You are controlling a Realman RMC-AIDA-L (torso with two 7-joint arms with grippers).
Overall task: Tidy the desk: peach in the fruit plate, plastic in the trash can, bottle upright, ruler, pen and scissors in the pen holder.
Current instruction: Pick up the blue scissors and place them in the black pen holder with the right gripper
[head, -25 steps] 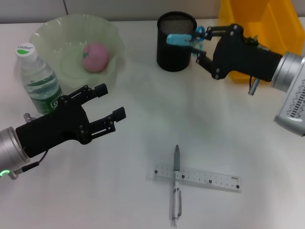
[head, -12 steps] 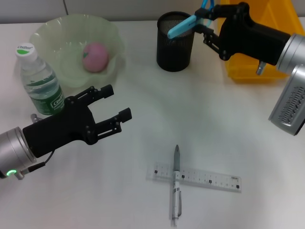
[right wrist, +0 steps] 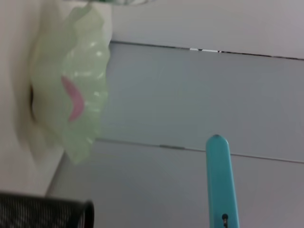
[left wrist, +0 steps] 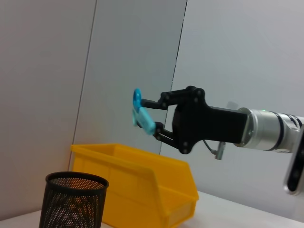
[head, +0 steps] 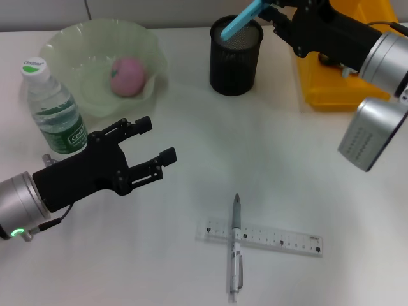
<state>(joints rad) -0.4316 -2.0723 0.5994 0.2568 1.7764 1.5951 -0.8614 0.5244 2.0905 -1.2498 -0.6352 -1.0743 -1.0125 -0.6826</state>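
My right gripper (head: 275, 11) is shut on the blue scissors (head: 245, 18) and holds them tilted, closed end over the mouth of the black mesh pen holder (head: 236, 54). The left wrist view shows the scissors (left wrist: 142, 114) high above the holder (left wrist: 73, 199). The scissors also show in the right wrist view (right wrist: 219, 180). The pink peach (head: 129, 75) lies in the green fruit plate (head: 95, 44). The bottle (head: 54, 108) stands upright. The pen (head: 235, 248) lies across the clear ruler (head: 261, 238) near the front. My left gripper (head: 157, 138) is open and empty beside the bottle. Some plastic shows.
A yellow bin (head: 344, 64) stands right of the pen holder, under my right arm; it also shows in the left wrist view (left wrist: 142, 190). The plate (right wrist: 83, 95) and peach (right wrist: 73, 99) show in the right wrist view.
My right gripper has lifted the scissors from beside the pen holder to above its mouth. My left arm has shifted slightly to the right.
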